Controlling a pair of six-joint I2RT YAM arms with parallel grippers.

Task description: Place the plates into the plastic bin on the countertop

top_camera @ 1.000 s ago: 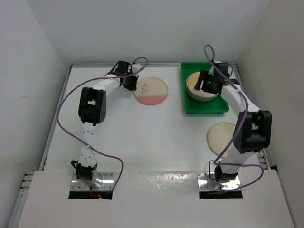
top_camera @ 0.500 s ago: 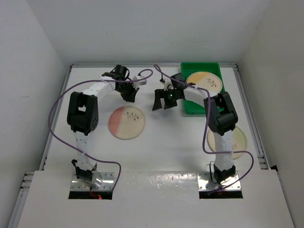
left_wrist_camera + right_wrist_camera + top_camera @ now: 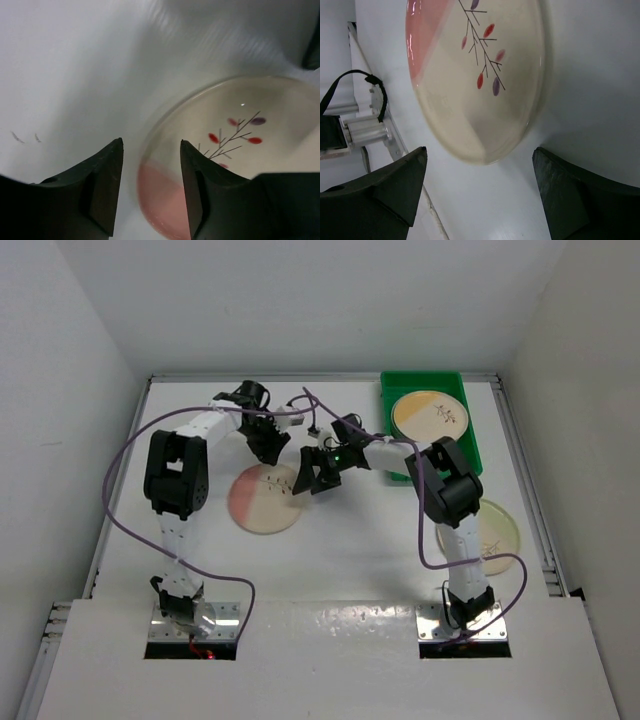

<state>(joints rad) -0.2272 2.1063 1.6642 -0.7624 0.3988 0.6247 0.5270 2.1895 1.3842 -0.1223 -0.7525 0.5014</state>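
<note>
Plastic bin (image 3: 420, 380) holds one plate (image 3: 430, 415) (yellow segment); left hand (image 3: 150, 150), right hand (image 3: 479, 152) spread.

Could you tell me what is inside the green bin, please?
The green bin holds a cream plate with a sprig drawing; any plates beneath it are covered from view.

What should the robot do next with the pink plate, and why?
Probably the right gripper should ease down and close on the rim of the pink plate. Its wrist view shows that rim between its open fingers. Nothing is held yet, and the plate lies flat on the countertop, outside the green bin.
</note>
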